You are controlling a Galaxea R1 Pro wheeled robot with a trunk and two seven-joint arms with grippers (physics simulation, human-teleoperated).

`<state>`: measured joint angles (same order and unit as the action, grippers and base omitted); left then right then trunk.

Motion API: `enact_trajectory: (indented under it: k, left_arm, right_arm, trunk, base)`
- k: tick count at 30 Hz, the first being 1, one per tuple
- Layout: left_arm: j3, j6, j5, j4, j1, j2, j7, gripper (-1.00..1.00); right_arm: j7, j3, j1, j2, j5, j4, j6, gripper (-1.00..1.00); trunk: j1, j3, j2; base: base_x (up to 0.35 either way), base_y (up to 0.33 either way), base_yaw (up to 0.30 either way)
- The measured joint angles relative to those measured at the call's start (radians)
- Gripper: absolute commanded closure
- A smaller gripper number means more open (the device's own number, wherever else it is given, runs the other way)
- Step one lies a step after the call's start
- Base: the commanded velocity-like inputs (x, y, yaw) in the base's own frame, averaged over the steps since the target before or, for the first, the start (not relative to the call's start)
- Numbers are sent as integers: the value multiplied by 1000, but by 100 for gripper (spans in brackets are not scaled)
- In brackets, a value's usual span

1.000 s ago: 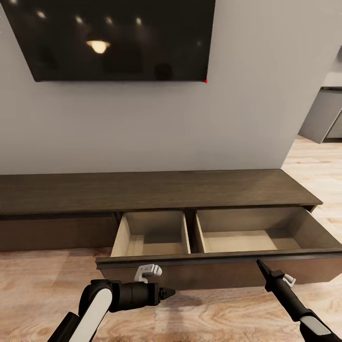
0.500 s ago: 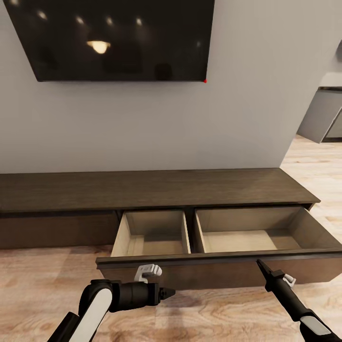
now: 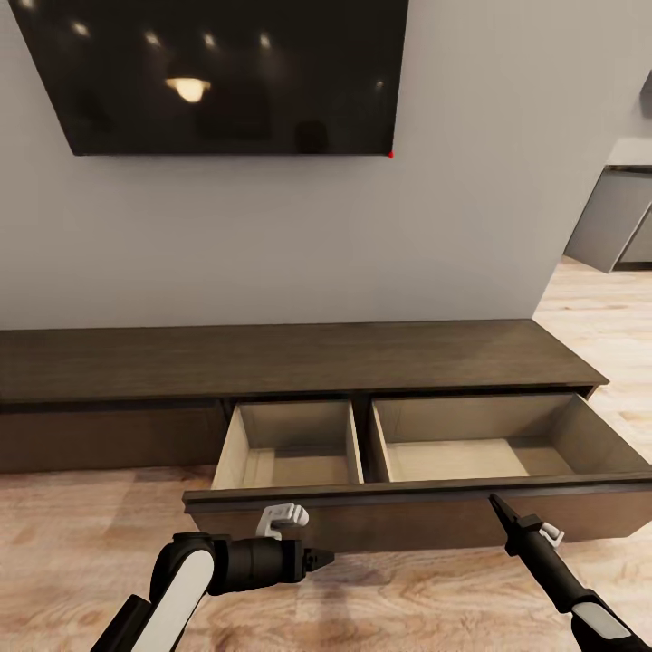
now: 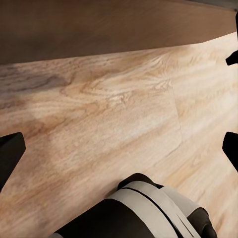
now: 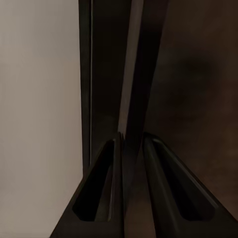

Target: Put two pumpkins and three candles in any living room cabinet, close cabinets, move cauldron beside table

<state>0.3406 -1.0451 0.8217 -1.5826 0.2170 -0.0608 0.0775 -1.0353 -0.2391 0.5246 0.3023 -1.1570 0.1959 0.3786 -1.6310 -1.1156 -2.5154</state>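
Nearest the camera, the left gripper [image 3: 319, 559] was held low over the light wood plank floor [image 3: 81, 543], pointing sideways toward the robot's right, just in front of the pulled-out drawer front [image 3: 398, 518]; in the left wrist view its black fingertips [image 4: 11, 151] were seen spread far apart at the edges of the picture, with bare floor planks [image 4: 114, 114] between them and nothing held. The right gripper [image 3: 497, 503] was raised at a slant to the top edge of that same drawer front, and in the right wrist view its two dark fingers [image 5: 101, 188] were drawn close together with the thin upper edge of the dark panel [image 5: 133, 94] running between them (whether the edge was actually pinched cannot be told for certain, though only a slim gap was left). Behind the grippers, the long, low, dark brown wood cabinet [image 3: 290, 358] was stood against the grey wall [image 3: 299, 235], its wide right-hand drawer drawn out and divided into two pale-lined compartments, a smaller left one [image 3: 288, 453] and a larger right one [image 3: 489, 444], both seen bare inside. The drawer front at the cabinet's left end [image 3: 109, 439] was shut flush. Above the cabinet, a black wall television [image 3: 217, 72] was mounted, with ceiling lights reflected in it. Farthest off, at the right, grey kitchen cabinets [image 3: 620, 222] were visible past the wall's corner.
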Motion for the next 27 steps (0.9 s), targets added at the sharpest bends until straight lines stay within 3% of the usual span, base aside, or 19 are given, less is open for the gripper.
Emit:
enact_trajectory:
  k: [12,13,14,15,27]
  left_arm:
    - [1,0,0,1,0,0,0,-100]
    - [1,0,0,1,0,0,0,-100]
    - [0,0,0,0,0,0,0,-100]
    - [0,0,0,0,0,0,0,-100]
    - [0,0,0,0,0,0,0,-100]
  right_arm:
    - [19,-2,9,0,-1,0,0,100]
    - [19,-2,9,0,-1,0,0,-100]
    - [-47,12,1,0,6,-3,-5,-100]
    - [-61,8,1,0,-4,2,7,-100]
    - [-61,8,1,0,-5,1,8,-100]
  trunk:
    - [0,0,0]
    - [0,0,0]
    - [0,0,0]
    - [0,0,0]
    - [0,0,0]
  base:
    - [-31,0,0]
    - [-1,0,0]
    - [0,0,0]
    - [0,0,0]
    - [-35,0,0]
